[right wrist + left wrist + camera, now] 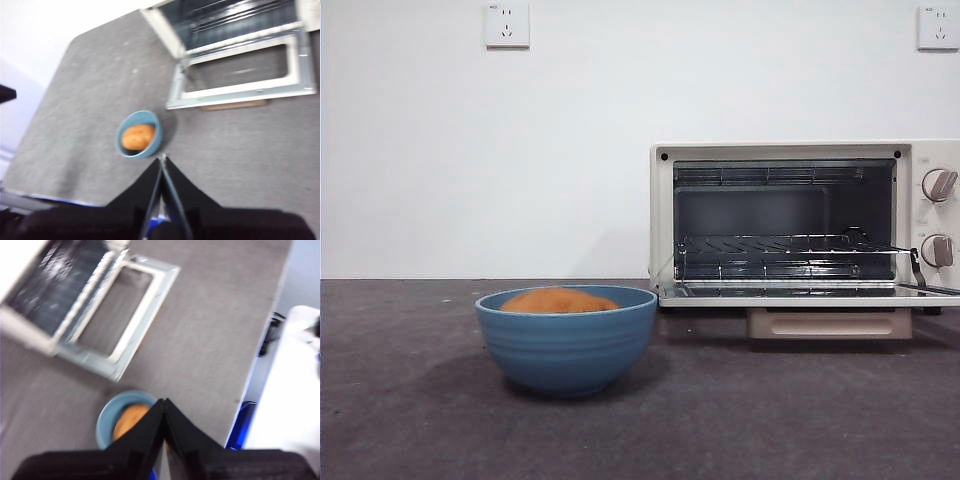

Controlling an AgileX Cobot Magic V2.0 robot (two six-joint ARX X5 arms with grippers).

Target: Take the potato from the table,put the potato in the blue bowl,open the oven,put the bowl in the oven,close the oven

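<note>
Dark speckled table, white wall, two wall sockets

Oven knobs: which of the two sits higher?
The knob nearer the oven top; the other knob sits directly below it, level with the rack.
</note>
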